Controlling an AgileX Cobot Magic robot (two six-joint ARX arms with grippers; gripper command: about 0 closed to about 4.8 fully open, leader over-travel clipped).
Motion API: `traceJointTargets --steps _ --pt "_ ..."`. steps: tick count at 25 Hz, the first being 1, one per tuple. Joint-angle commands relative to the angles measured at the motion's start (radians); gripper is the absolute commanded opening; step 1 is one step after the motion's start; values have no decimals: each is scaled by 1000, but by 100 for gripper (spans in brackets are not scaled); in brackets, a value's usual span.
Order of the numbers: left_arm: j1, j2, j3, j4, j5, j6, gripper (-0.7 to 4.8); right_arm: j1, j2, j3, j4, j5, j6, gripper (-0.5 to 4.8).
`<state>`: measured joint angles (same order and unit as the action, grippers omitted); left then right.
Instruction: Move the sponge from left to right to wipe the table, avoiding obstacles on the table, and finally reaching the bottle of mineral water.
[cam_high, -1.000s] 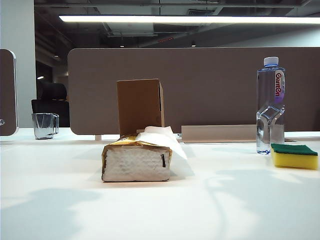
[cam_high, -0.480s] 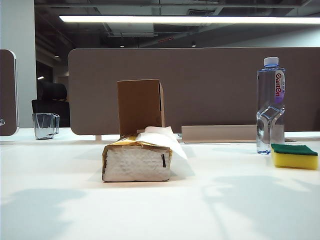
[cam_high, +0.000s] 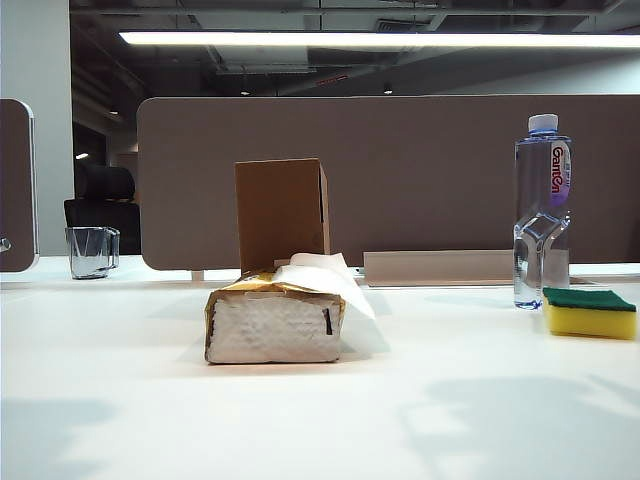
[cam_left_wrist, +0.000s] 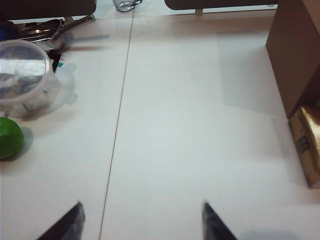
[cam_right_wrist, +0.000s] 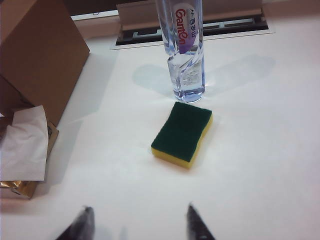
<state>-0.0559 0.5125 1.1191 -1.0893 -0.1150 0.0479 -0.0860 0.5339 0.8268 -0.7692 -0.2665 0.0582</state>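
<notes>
One sponge (cam_right_wrist: 182, 134) is seen, lying flat on the table (cam_high: 420, 410) with its dark green layer upward and its yellow foam below. In the right wrist view its long axis runs slantwise, one short end pointing toward the foot of the bottle of mineral water (cam_right_wrist: 183, 50), the other toward the right gripper (cam_right_wrist: 139, 225). In the exterior view the sponge (cam_high: 589, 312) is placed at the far right of the table, just beside the bottle (cam_high: 541, 210) and slightly nearer than it.

One bottle is counted, standing upright. Two obstacles are counted: one upright cardboard box (cam_high: 281, 212) and one tissue pack (cam_high: 274, 318) lying in front of it, a white sheet sticking out of its top. Both are set near the middle of the table, well apart from the sponge. One glass cup (cam_high: 91, 250) is seen at the far left.

The right gripper is held above bare table on the near side of the sponge, apart from it; its fingertips are spread and nothing is held between them. The left gripper (cam_left_wrist: 141, 225) is likewise parted and empty, over bare table to the left of the box (cam_left_wrist: 296, 55). A clear plastic container (cam_left_wrist: 25, 75) and a green ball (cam_left_wrist: 9, 138) are shown further left.
</notes>
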Motion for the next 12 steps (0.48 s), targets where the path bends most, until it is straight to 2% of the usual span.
traceJointTargets --steps 1,5,8,10,12 --pt "1 -40 -36 25 7 -24 273 1 -60 -32 3 -6 1 209" --pt "1 -142 -115 52 6 -42 241 2 -179 -93 4 -6 1 142" --pt "1 -190 -149 53 6 -64 236 2 -219 -118 0 -9 2 132" --pt "1 -222 -171 55 6 -73 233 3 -239 -130 -12 -29 2 78" --pt "1 -271 -203 60 7 -93 199 14 -257 -146 -17 -28 2 33"
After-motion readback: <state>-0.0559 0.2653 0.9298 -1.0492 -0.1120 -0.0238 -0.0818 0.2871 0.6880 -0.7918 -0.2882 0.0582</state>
